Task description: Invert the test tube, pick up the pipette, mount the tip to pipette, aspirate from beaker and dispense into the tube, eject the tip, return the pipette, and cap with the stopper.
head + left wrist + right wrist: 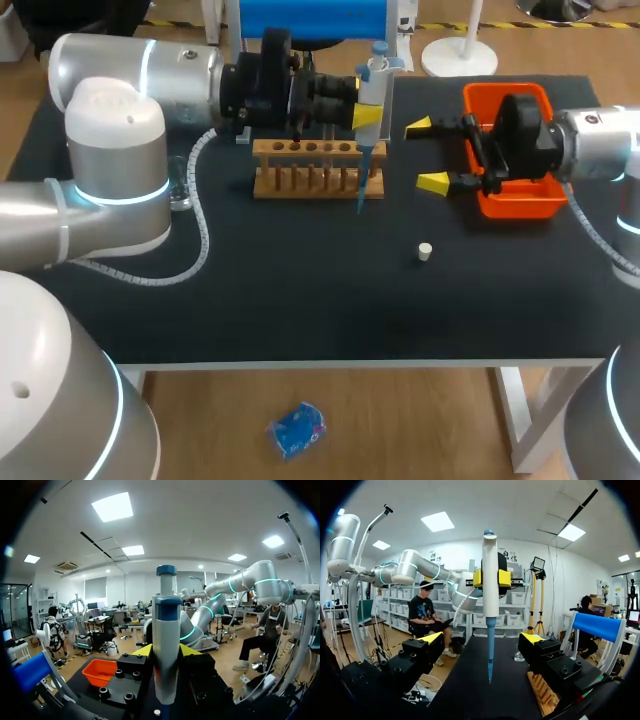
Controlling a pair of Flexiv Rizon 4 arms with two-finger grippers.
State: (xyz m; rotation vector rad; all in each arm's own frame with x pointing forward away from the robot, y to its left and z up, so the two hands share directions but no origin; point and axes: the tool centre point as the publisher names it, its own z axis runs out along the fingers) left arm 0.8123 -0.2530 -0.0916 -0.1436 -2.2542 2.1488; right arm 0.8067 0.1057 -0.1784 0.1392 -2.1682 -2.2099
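Pretty evenly lit, honestly. Bright ceiling panels [112,506] overhead blow out white in both wrist views, the black table [300,300] soaks up light, shadows are soft and barely there.

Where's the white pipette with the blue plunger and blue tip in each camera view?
Head view: white pipette upright by the right end of the wooden test tube rack, held in the left gripper.
Left wrist view: pipette close up, between that gripper's own fingers.
Right wrist view: pipette upright ahead of the open right gripper, not touching it.
Shared landmark: the left gripper's yellow tips clamping the pipette body.
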